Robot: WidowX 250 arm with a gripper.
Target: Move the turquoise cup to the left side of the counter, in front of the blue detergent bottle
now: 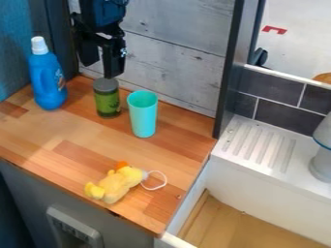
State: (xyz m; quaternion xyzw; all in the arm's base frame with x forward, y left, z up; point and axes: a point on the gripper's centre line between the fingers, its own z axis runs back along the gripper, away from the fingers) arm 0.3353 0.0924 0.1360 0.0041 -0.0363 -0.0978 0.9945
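While the black gripper [100, 70] hangs empty near the grey-lidded jar [107, 100], fingers parted, an off-centre descent could tip it. The turquoise tumbler [142, 115] beside it might topple too.

The desk [84, 131] is smooth wood with a soft sheen; the detergent bottle [47, 80] is glossy plastic. The turquoise cup [142, 114] looks like smooth plastic, the duck toy [116, 182] fuzzy plush. Weathered wood-look boards [174, 58] stand behind; the wall tiles [278, 92] look matt.

jar [108, 100] between bottle [48, 82] and cup [142, 117]
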